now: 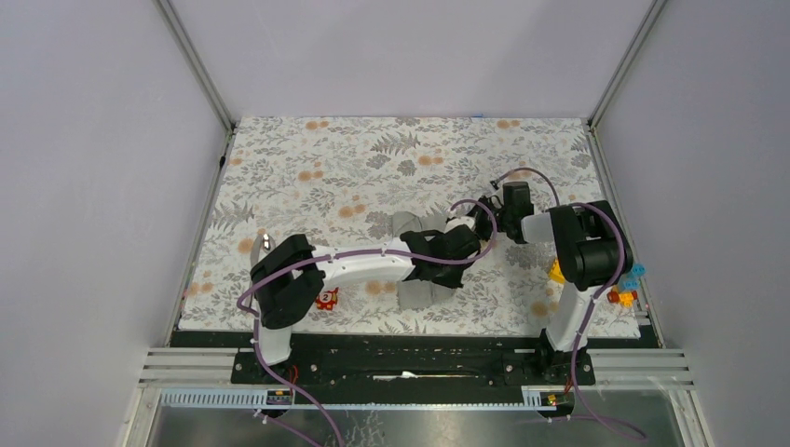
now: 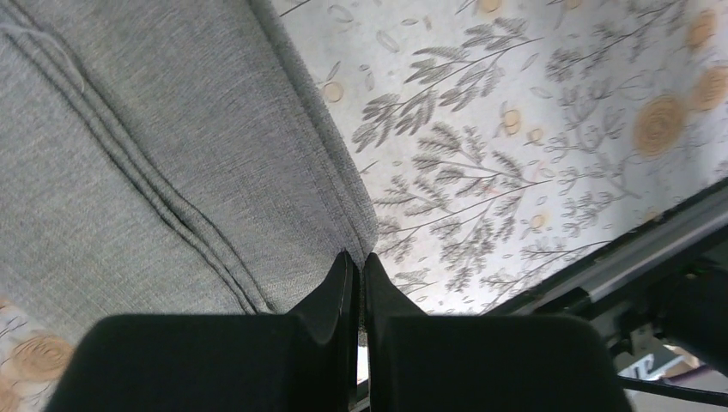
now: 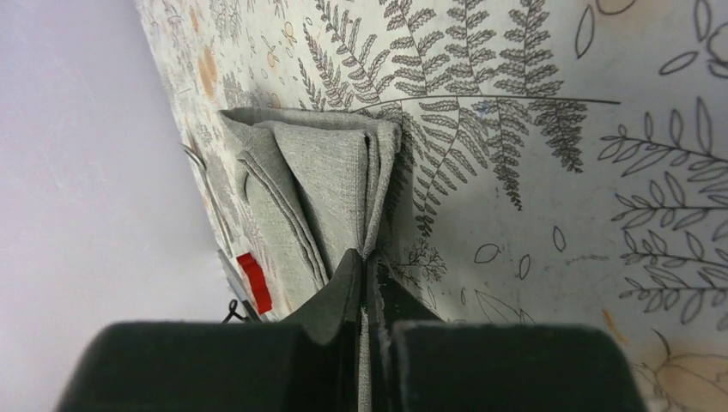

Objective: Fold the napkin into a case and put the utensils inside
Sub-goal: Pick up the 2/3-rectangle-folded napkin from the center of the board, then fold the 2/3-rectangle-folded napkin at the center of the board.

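The napkin (image 1: 416, 294) lies folded into a narrow grey layered strip on the floral cover, with my left arm crossing its middle. My left gripper (image 1: 466, 245) is shut, its tips pinching the hemmed edge of the napkin (image 2: 172, 129) near a corner; in the left wrist view the left gripper (image 2: 358, 256) meets the cloth right at the hem. My right gripper (image 1: 486, 223) is shut on the strip's far end. In the right wrist view the folded napkin (image 3: 335, 172) bunches into the right gripper (image 3: 371, 256), with cloth showing between the fingers. The utensils are at the left side of the cover.
A small red toy (image 1: 326, 298) sits on the cover near the left arm and shows past the napkin as a red toy (image 3: 253, 281). A yellow block (image 1: 556, 272), a blue toy (image 1: 633, 279) and an orange-red toy (image 1: 619, 296) lie by the right arm's base.
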{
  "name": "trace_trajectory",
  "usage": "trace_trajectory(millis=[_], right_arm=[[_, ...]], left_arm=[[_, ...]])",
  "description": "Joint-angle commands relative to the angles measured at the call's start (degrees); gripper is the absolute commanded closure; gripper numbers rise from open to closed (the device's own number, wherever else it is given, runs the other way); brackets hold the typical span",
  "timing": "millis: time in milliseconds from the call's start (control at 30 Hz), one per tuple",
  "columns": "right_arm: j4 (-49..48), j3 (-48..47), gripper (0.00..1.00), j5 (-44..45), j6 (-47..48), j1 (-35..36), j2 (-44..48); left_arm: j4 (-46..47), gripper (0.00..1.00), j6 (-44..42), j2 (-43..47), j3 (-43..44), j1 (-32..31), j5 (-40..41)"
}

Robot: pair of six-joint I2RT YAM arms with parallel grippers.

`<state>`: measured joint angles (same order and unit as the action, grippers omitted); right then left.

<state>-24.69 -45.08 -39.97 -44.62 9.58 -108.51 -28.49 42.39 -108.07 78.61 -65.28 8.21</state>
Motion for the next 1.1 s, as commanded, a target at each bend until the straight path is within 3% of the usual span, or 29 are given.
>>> trace_trajectory(millis=[0,233,433,667,1067], right_arm=[[5.52,-3.14,1.0,3.63,4.8,-1.03,4.63],[22.22,-8.02,1.0,14.86,15.31,-1.53,11.89],[34.98,-13.48,1.0,24.03,21.06,1.18,15.53],[43.52,-19.51,1.0,36.24,21.61,8.67,13.92],[52.65,-32.32,1.0,46.01,18.13,18.4,6.35]], left_arm=[[7.56,1.0,1.64,-0.64,0.93,-0.05,-4.04],[13.72,1.0,2.48,-3.0,2.54,0.35,-7.52],[21.27,1.0,4.09,-1.62,-2.73,1.95,-10.04],[33.61,1.0,6.65,3.18,-15.25,4.8,-15.1],[48.0,1.0,10.96,8.85,-31.12,7.39,-20.28]])
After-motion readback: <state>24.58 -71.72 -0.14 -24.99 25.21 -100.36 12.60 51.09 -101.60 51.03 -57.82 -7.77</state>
